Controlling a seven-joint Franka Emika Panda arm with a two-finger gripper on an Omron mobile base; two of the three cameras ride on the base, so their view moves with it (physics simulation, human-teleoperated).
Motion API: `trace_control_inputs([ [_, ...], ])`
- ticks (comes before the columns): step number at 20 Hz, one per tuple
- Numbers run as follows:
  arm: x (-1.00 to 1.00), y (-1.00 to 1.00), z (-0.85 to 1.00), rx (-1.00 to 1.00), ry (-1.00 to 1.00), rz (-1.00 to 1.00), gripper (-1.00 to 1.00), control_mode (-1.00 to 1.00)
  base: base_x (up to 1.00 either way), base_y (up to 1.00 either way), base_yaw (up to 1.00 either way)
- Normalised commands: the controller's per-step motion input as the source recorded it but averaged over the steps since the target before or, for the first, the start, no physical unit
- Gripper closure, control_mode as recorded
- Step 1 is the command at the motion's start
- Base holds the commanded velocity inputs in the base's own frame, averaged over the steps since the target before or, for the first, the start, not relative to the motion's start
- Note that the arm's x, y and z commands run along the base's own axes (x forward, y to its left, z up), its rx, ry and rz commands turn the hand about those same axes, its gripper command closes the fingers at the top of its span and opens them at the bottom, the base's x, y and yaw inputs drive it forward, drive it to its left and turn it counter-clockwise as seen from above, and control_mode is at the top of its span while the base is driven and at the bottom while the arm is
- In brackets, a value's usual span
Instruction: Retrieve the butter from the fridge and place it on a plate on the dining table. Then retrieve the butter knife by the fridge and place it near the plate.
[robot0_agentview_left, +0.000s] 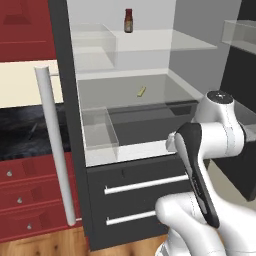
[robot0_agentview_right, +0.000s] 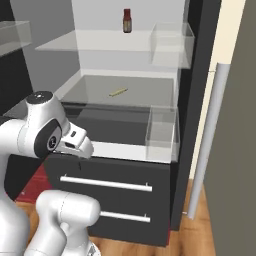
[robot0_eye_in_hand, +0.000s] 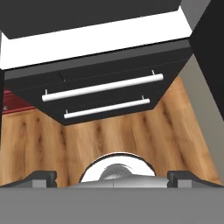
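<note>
The fridge (robot0_agentview_left: 145, 190) stands open, and the butter (robot0_agentview_left: 142, 91) lies flat on the middle glass shelf (robot0_agentview_left: 115, 90), toward its back, with a small brown bottle (robot0_agentview_left: 128, 21) on the shelf above at about 12 o'clock from it. The arm's gripper (robot0_eye_in_hand: 112, 177) hangs in front of the two lower drawers (robot0_eye_in_hand: 100, 94), pointing down at the wooden floor (robot0_eye_in_hand: 131, 135). Its jaws are spread wide with nothing between them, well apart from the butter.

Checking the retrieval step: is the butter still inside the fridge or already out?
Still inside. The butter lies flat on a glass shelf in the open fridge, one shelf below a small dark bottle, untouched.
</note>
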Motion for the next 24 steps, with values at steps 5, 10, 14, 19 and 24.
trace_control_inputs([
  [5, 0.0, 0.0, 0.0, 0.0, 0.0, 0.0, -1.0, 1.0, 0.54, -0.16, 0.04],
  [10, 0.0, 0.0, 0.0, 0.0, 0.0, 0.0, -1.0, 1.0, 0.44, -0.17, 0.03],
  [14, 0.0, 0.0, 0.0, 0.0, 0.0, 0.0, -1.0, 1.0, 0.42, -0.18, 0.01],
  [19, 0.0, 0.0, 0.0, 0.0, 0.0, 0.0, -1.0, 1.0, 0.31, -0.22, 0.0],
  [24, 0.0, 0.0, 0.0, 0.0, 0.0, 0.0, -1.0, 1.0, 0.11, -0.31, 0.0],
])
